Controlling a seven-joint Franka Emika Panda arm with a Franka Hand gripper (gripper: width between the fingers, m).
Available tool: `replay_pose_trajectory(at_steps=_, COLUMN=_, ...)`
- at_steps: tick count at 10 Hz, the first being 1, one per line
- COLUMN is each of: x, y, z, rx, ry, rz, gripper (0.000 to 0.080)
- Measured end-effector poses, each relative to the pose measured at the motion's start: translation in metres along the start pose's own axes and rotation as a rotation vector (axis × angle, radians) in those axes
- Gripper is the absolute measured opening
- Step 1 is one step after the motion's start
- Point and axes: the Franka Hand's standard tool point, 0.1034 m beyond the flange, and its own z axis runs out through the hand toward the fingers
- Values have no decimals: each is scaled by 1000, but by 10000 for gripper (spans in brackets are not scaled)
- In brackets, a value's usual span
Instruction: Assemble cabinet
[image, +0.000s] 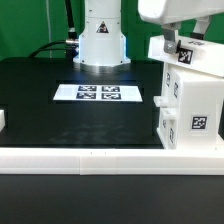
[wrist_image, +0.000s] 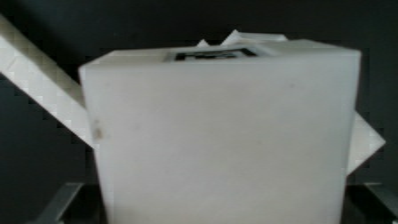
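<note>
The cabinet (image: 188, 105) is a tall white box with black-and-white tags, standing at the exterior view's right on the black table. A smaller white tagged block (image: 190, 55) sits on its top. My gripper (image: 171, 41) hangs right over that top block. In the wrist view the white block (wrist_image: 214, 120) fills the picture, with a tag at its far edge. My gripper (wrist_image: 217, 208) straddles it, one finger on each side. A black finger pad shows between each finger and the block, and the gripper is closed on it. The fingertips show at the block's two sides.
The marker board (image: 99, 93) lies flat at the table's middle back, before the robot base (image: 100, 40). A long low white rail (image: 90, 156) runs along the front edge. A small white piece (image: 3, 120) shows at the exterior view's left edge.
</note>
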Motion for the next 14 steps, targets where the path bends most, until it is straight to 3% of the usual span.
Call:
replay_pose_trajectory(at_steps=2, x=1, y=-5, z=1, rx=-4, ry=10, rz=201, gripper=563)
replay_pose_trajectory(at_steps=3, x=2, y=-7, z=1, rx=5, ry=10, rz=447, gripper=563)
replay_pose_trajectory(at_steps=7, x=4, y=-16, z=3, rx=13, ry=10, rz=955, gripper=563)
replay_pose_trajectory(at_steps=14, x=10, y=-26, z=6, rx=24, ry=27, rz=1523, gripper=563)
